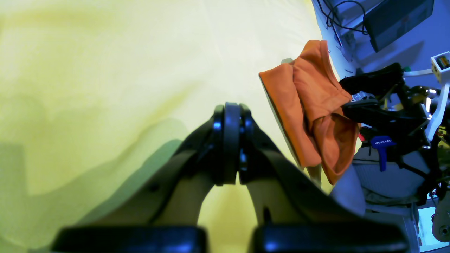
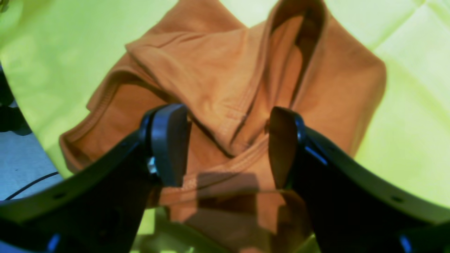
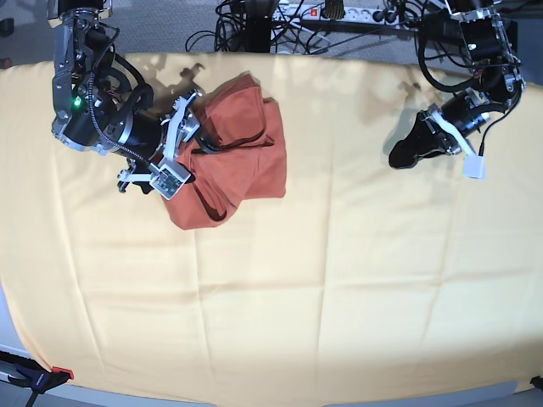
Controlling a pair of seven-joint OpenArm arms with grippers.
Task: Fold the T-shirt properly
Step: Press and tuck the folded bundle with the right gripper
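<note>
Table is draped in a pale yellow cloth [image 3: 339,280], cables and a power strip [image 3: 339,10] along the far edge. T-shirt [image 3: 242,148] lies bunched in a rough bundle, not flat, directly under and between the right gripper [image 2: 228,144] fingers, which stand wide and hold nothing. Left gripper [image 1: 230,140] fingers are pressed together, empty, well apart from the shirt. Step looks like regrasp or final tidy. Next move probably needs the right fingers to pinch one hem edge, not the whole heap.
</note>
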